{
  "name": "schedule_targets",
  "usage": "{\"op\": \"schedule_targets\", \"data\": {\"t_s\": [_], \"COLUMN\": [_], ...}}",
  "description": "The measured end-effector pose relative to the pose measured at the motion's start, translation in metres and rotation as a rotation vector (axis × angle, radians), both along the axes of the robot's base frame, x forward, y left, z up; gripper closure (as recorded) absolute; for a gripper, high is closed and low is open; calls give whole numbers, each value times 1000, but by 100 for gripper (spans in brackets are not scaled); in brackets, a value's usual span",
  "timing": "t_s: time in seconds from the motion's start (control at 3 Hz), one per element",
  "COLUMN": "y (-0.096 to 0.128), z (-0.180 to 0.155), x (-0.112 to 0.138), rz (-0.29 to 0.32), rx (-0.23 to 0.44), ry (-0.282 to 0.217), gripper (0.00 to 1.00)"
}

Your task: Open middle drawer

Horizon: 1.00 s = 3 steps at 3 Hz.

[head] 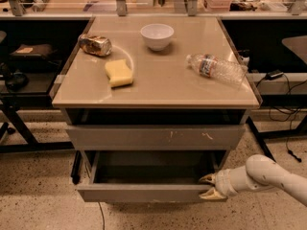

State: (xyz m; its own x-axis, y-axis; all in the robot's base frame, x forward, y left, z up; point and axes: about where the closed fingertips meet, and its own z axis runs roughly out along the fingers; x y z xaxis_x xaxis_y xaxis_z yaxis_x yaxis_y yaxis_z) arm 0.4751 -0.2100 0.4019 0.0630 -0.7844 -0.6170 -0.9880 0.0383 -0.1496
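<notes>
The middle drawer [144, 192] is pulled out below the scratched grey front [153, 137]. Its front is flat and plain, and its grey boxy inside [148, 166] shows. My gripper [209, 186] is at the right end of this drawer's front. One fingertip [207, 178] is just inside the drawer and the other is in front of the panel, so the gripper straddles the panel's top edge. The white arm reaches in from the lower right.
On the tan tabletop [158, 87] lie a crushed can [95, 44], a yellow sponge [118, 73], a white bowl [157, 35] and a plastic bottle [216, 68] on its side. Dark desks stand left and right, with cables on the speckled floor at right.
</notes>
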Motion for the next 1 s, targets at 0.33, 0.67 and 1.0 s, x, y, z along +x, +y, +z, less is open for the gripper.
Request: {"op": "schedule_targets", "data": {"t_s": [0.33, 0.67, 1.0], "y": [-3, -10, -13], "z": [-5, -9, -6], "x": [-20, -59, -72], "rz": [17, 31, 36], "rx": [19, 31, 35], "ry": [28, 47, 48], "gripper": [14, 7, 30]}}
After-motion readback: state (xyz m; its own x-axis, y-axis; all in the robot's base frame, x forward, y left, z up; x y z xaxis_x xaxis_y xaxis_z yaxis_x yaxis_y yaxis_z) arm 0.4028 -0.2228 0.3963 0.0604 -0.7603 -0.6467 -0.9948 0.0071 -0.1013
